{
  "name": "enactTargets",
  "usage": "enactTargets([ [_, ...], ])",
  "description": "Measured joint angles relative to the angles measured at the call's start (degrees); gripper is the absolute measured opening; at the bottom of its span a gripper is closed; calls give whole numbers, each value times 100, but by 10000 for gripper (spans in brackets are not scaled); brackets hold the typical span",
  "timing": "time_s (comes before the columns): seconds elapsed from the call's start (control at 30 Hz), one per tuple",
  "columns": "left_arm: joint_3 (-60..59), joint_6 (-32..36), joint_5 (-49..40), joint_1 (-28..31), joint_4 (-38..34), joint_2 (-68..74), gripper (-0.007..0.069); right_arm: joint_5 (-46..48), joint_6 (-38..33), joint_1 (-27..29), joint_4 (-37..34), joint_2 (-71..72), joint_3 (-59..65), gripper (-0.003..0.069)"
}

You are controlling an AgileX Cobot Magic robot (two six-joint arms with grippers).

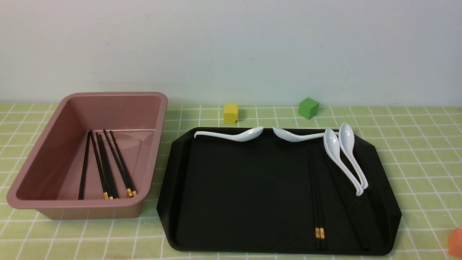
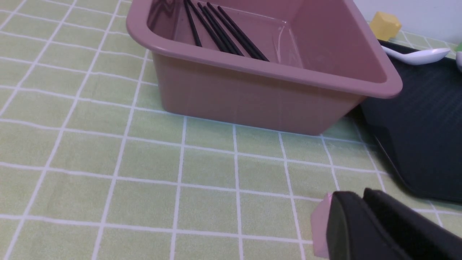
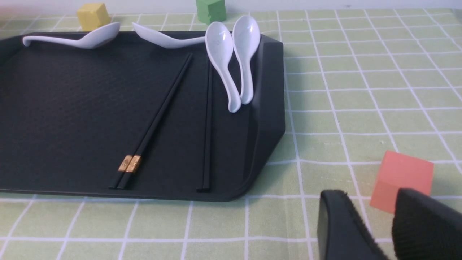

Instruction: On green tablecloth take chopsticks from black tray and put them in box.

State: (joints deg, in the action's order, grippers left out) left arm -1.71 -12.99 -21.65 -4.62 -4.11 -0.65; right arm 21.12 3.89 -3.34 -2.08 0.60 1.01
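- Chopsticks (image 1: 319,202) lay on the black tray (image 1: 234,187); others rested in the box (image 1: 54,151).
- Left fingers (image 2: 361,216) hovered low over the green tablecloth (image 2: 108,151) near the box, nearly closed, empty.
- Right fingers (image 3: 368,224) hovered beside the tray, slightly parted, empty.

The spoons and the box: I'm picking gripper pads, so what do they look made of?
Spoons: probably glazed ceramic or melamine; glossy white with sharp highlights. Box: plastic, likely; smooth dusty-pink walls, soft sheen, moulded rounded corners.
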Motion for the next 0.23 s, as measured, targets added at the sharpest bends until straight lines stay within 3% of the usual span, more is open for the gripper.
enactTargets([
  [0.23,0,0,0,0,0,0,64,0,0,0,0,0,0,240],
])
